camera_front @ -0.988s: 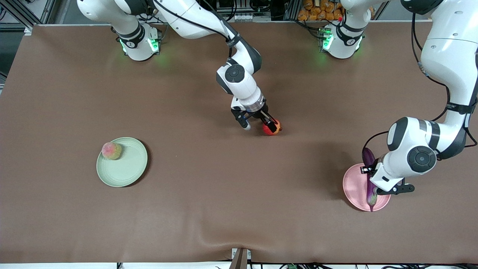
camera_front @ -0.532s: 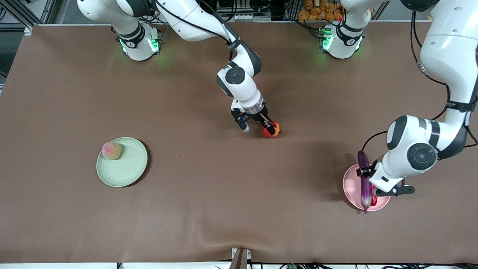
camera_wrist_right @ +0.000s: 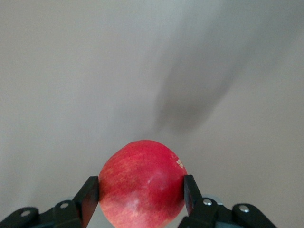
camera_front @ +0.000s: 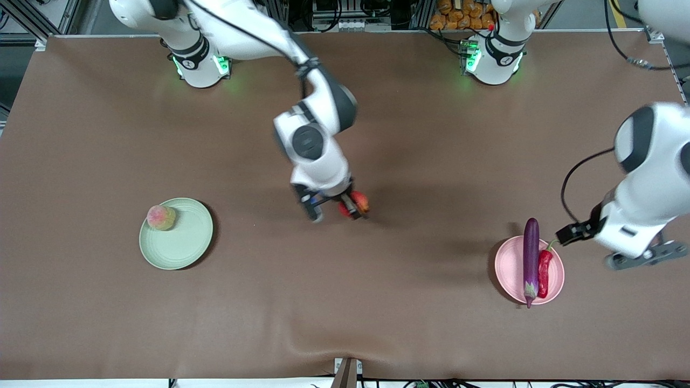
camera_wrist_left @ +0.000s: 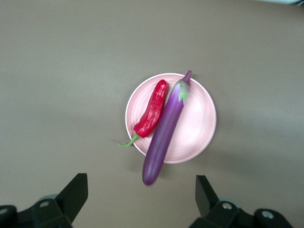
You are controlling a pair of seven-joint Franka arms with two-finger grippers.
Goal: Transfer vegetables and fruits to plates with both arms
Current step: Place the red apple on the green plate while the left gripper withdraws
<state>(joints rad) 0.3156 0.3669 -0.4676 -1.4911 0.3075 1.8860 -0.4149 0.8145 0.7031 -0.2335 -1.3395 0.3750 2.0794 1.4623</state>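
Red-orange apple [camera_front: 360, 203] sits clamped between the two fingers of the right claw [camera_front: 353, 206], centre of the front frame, lifted over bare brown surface [camera_front: 345, 302]; the right wrist view shows both black fingers [camera_wrist_right: 90, 192] pressed flat to the sides of the fruit [camera_wrist_right: 142, 190], with the arm's shadow on the cloth above. The right arm reaches down from its base at upper left of the front frame. Peach [camera_front: 160, 217] rests on the upper-left rim area of the pale green plate [camera_front: 183, 248], left-centre of the front frame. Lower right: pale pink plate [camera_front: 506, 264] carries the purple eggplant [camera_front: 530, 258] and the red chili [camera_front: 543, 272] side by side and touching, chili on the side toward the left arm's end; the eggplant overhangs the plate's rim at both ends. Left wrist view confirms both lie on the plate [camera_wrist_left: 199, 123], eggplant [camera_wrist_left: 166, 130] long and diagonal, chili [camera_wrist_left: 151, 114] shorter with green stem curling off the rim. Left claw [camera_front: 574, 231] hangs just off the pink plate's upper-right edge, fingers [camera_wrist_left: 71, 194] spread wide and holding nothing.
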